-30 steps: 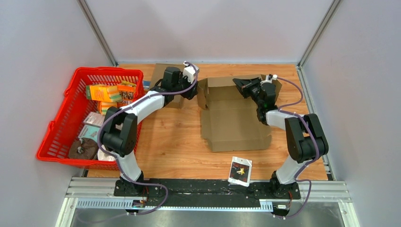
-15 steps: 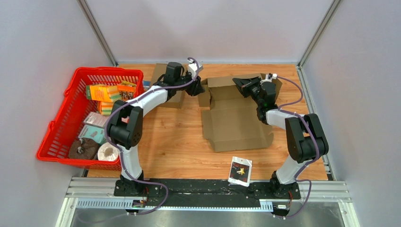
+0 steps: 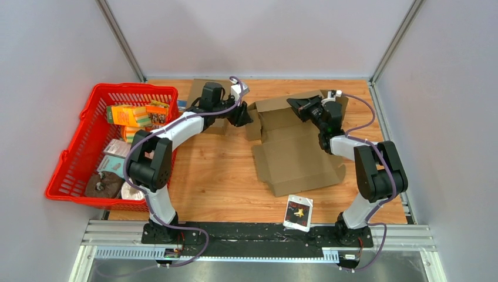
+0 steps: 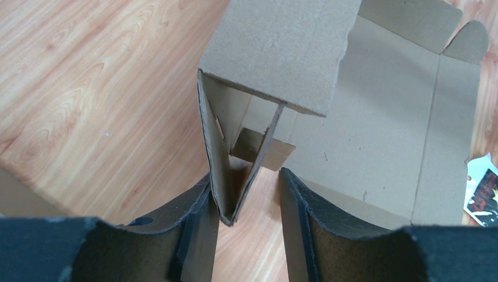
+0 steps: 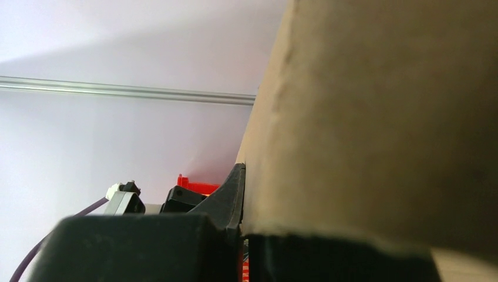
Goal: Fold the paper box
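The paper box lies opened out on the worktop, right of centre. Its broad base panel is flat toward the near side and its far end is raised between the two arms. The step in hand looks like the forming of the walls, with most of the folding not yet done.

The left claw is at the box's far left corner. In the left wrist view its fingers stand spread on either side of the side flap, which is doubled into a narrow upright wedge. The left finger lies against the card, while a gap shows before the right finger, so the flap is straddled, not clamped.

The right claw is at the far panel, where the card is lifted off the worktop. Its wrist view is about half filled by card running straight into the claw, with one finger against it. I judge it to be pinching that panel, though the second finger is hidden.

Next, the left claw probably needs to close on the doubled flap, or press it inward, so that it stands square to the base while the right claw holds the far panel up. Nothing weights the base, so a hard pull could drag the blank toward the packet at the near edge. The red basket stands well apart on the left.
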